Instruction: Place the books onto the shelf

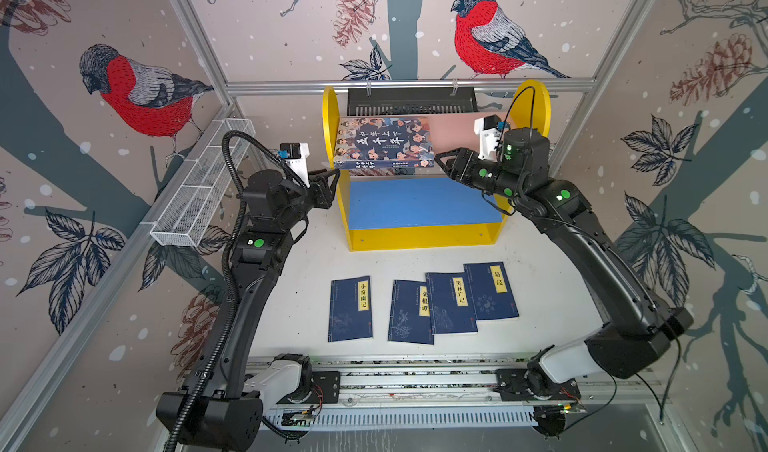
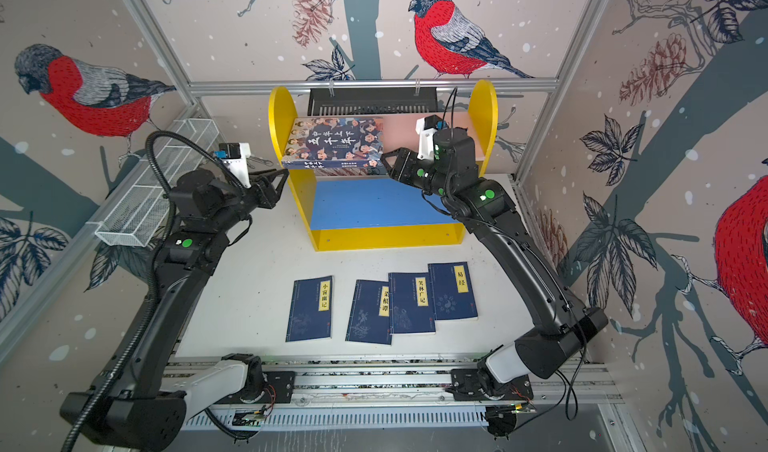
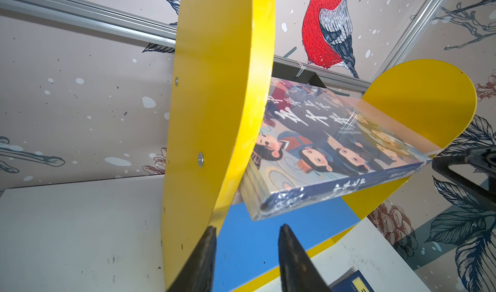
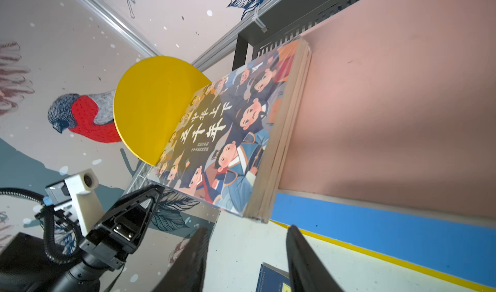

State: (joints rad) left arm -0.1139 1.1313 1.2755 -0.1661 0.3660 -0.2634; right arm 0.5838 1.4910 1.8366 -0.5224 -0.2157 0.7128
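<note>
A thick book (image 1: 384,140) (image 2: 334,140) with a cartoon cover lies flat at the left end of the pink upper board of the yellow shelf (image 1: 424,236) (image 2: 386,238), and its front edge overhangs. Several thin navy books (image 1: 350,308) (image 2: 309,308) lie on the white table in front; the three on the right overlap. My left gripper (image 1: 336,173) (image 3: 248,227) is open and empty at the front edge of the shelf's left side panel (image 3: 214,89). My right gripper (image 1: 439,161) (image 4: 248,227) is open and empty just off the thick book's (image 4: 228,132) right front corner.
A white wire-mesh basket (image 1: 199,188) hangs on the left wall beside my left arm. A black slotted tray (image 1: 411,101) hangs behind the shelf. The blue lower board (image 1: 419,202) holds nothing. The arms' base rail (image 1: 415,379) runs along the table's front.
</note>
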